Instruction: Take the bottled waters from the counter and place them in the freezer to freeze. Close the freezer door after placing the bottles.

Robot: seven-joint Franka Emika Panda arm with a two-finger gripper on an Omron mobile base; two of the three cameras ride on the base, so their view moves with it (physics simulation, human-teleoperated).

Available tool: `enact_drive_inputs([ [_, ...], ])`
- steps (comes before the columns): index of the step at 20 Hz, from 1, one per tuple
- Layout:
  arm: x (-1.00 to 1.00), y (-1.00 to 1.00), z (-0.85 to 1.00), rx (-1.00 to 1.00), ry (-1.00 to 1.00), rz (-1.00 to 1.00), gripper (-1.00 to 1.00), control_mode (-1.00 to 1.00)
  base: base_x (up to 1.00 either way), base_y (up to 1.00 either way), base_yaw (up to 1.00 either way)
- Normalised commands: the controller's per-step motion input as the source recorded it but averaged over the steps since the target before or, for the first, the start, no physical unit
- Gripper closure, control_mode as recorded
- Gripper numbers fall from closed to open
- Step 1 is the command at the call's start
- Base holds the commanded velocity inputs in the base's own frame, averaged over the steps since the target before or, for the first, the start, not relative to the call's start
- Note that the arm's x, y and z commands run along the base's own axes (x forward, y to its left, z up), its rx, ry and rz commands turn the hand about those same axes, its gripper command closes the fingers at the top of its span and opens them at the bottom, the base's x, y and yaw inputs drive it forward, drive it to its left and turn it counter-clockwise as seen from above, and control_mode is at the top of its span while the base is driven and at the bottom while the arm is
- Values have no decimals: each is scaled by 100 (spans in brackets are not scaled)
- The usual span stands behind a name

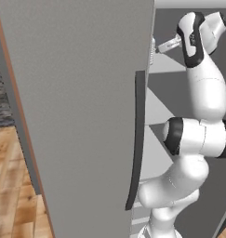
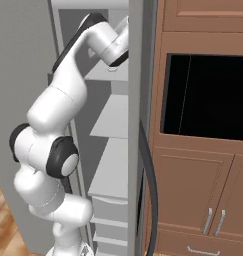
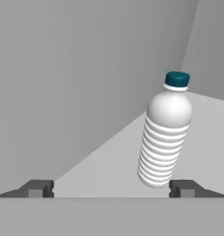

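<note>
clear ribbed bottle [image 3: 165, 138], teal cap, stands upright on freezer shelf [image 3: 109, 161]; tool [image 3: 111, 188] spread apart.

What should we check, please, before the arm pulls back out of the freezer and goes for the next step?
1. Pincer open: ok, its tips stand wide apart.
2. Bottle released: ok, no tip grips it, though the right fingertip sits very close to its base.
3. Bottle standing steady on the shelf: ok, it stands upright.
4. Retreat path free of the bottle: cannot tell, given that closeness.
5. Freezer door open enough for the arm to leave: ok.
6. Second bottle placed: cannot tell.
</note>
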Motion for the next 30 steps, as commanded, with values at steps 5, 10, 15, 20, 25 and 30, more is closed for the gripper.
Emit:
enact_drive_inputs([
  [5,-58,0,4,0,-7,-10,-100,-100,0,0,0],
  [10,-49,8,0,-1,-3,-15,-100,-100,0,0,0],
  [15,-48,14,1,0,0,-20,-100,-100,0,0,0],
  [20,-52,15,0,0,0,-32,-100,-100,0,0,0],
  [25,-63,1,15,0,0,-38,-100,-100,0,0,0],
  [30,-57,0,12,0,0,-37,-100,-100,0,0,0],
])
